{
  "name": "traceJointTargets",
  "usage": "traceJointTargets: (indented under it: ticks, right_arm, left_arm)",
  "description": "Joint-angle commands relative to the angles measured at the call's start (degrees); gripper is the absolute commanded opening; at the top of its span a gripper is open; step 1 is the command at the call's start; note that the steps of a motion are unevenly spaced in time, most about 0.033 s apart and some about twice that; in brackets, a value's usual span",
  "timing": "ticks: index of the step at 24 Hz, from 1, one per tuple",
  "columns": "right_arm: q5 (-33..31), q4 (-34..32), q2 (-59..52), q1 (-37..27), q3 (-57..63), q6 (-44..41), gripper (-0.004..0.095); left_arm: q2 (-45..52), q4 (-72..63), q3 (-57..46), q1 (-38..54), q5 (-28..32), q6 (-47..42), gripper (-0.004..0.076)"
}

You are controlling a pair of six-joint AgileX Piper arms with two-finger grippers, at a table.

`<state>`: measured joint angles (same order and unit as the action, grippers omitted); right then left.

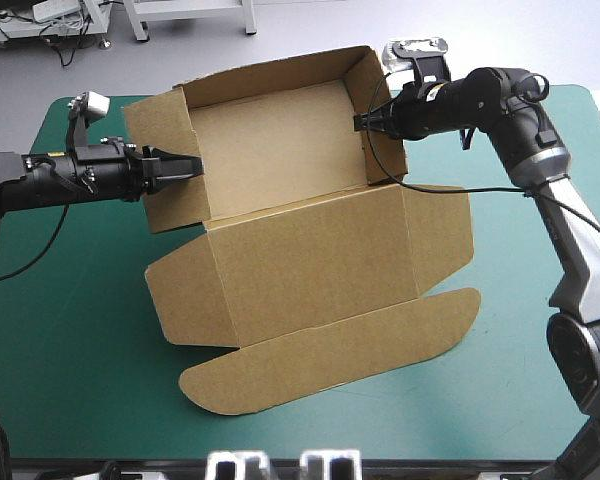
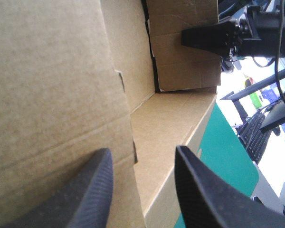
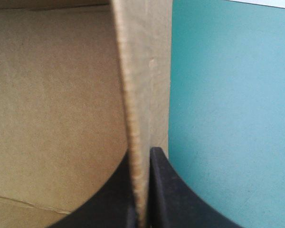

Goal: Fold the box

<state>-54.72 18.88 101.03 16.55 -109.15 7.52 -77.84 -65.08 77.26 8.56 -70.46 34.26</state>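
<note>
Okay, my right fingers [image 3: 161, 190] are clamping the right wall [image 3: 147, 71] of the box [image 1: 280, 140], closed on the board. My left fingers [image 2: 95, 190] are standing apart, in front of the left wall [image 1: 165, 120] without gripping. Likely risk: tugging with the right could be dragging the tray sideways or bending that wall, since nothing is pinning the left. Box is sitting upper centre of the high view on the teal-green tabletop [image 1: 70, 330], walls raised, lid [image 1: 310, 260] lying flat below.

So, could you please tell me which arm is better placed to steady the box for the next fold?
Probably right: the right pincer is shut on the box; the left pincer stands open.
</note>
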Motion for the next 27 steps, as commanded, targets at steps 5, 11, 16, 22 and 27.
traceJointTargets:
  ticks: [5,11,16,22,27]
  right_arm:
    - [1.2,2.5,-3.1,-0.2,-1.7,-2.3,-0.0014]
    - [-2.6,2.4,-6.2,-5.3,-1.8,-3.0,-0.0015]
    - [-3.9,2.5,-9.9,-9.4,-1.8,-2.9,-0.0015]
    - [-7.3,3.2,-14.3,-13.2,-1.8,-1.9,-0.0015]
    - [-7.8,4.4,-16.7,-13.7,-1.8,-1.9,-0.0015]
  left_arm:
    - [1.9,-16.3,2.2,1.2,6.1,4.1,0.0295]
    - [1.8,-16.2,8.9,16.2,7.8,2.2,0.0277]
    - [1.7,-11.0,8.9,24.7,7.8,1.7,0.0275]
    - [-2.6,-4.9,8.8,24.9,7.6,-0.6,0.0264]
    - [-5.5,-4.2,8.5,23.7,5.0,-0.8,0.0264]
